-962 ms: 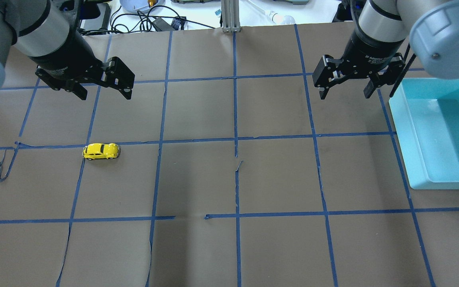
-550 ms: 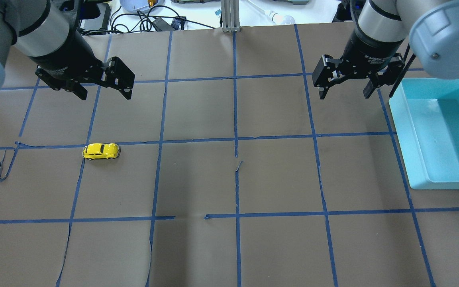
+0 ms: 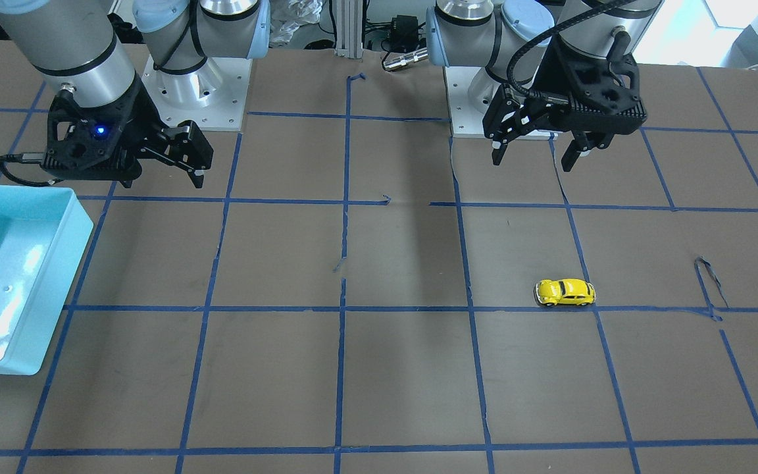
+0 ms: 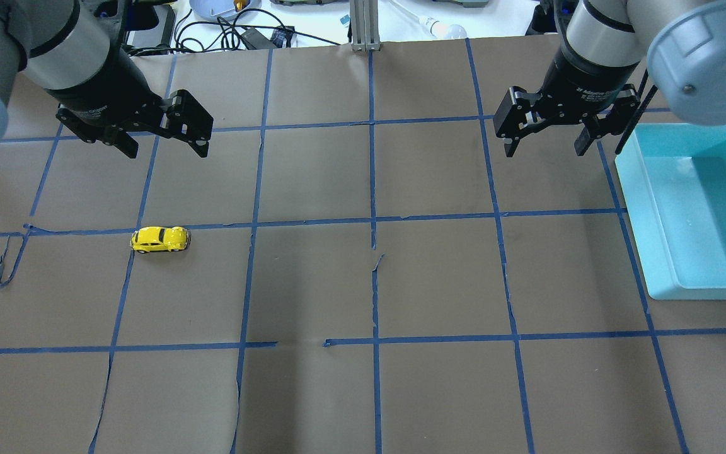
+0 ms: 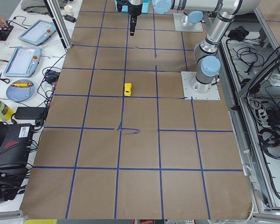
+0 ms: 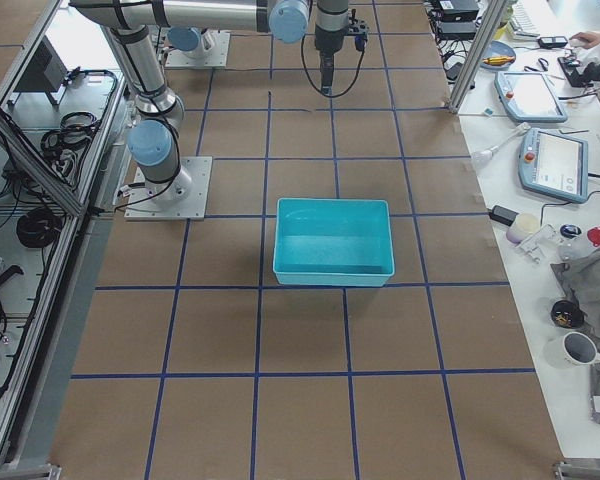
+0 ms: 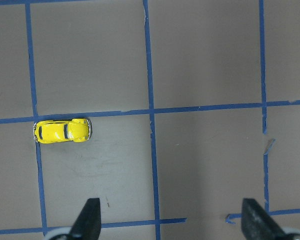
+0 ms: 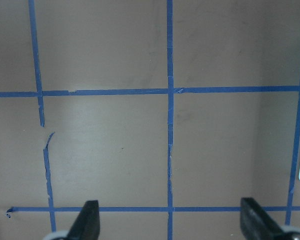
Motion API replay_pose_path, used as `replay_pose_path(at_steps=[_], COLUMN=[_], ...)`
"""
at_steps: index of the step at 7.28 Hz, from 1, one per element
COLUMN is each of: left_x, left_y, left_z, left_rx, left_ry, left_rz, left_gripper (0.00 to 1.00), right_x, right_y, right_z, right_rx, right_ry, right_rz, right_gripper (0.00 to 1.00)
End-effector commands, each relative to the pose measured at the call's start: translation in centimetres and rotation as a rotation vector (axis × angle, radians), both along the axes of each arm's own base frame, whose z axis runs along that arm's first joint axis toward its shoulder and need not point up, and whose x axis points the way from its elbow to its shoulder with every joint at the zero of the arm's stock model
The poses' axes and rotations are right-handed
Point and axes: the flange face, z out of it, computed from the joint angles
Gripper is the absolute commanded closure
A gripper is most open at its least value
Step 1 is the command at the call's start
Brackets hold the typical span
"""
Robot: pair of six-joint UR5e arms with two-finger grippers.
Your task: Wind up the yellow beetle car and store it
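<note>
The yellow beetle car [image 4: 160,239] stands on its wheels on the brown paper table, on the left side, just below a blue tape line. It also shows in the front-facing view [image 3: 565,292], the left wrist view [image 7: 63,131] and the exterior left view [image 5: 128,88]. My left gripper [image 4: 164,146] hangs open and empty high above the table, behind the car; it also shows in the front-facing view [image 3: 535,157]. My right gripper [image 4: 546,146] hangs open and empty next to the light blue bin [image 4: 653,252].
The bin is empty and sits on the table's right side, also in the front-facing view [image 3: 56,289] and the exterior right view [image 6: 332,275]. Blue tape lines grid the paper [image 4: 373,227]. Cables and tools lie beyond the far edge.
</note>
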Motion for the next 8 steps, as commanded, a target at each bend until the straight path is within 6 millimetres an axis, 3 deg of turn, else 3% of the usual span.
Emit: replay_pose_path(at_steps=[1, 8], left_x=[0.0, 0.0], left_y=[0.0, 0.0], left_z=[0.0, 0.0], left_rx=[0.0, 0.0], left_ry=[0.0, 0.0], left_rz=[0.0, 0.0], left_gripper=[0.0, 0.0], right_x=[-0.06, 0.04], right_y=[0.0, 0.04], right_z=[0.02, 0.13], right_rx=[0.0, -0.005], right_ry=[0.002, 0.0], right_rz=[0.001, 0.013], right_gripper=[0.0, 0.0])
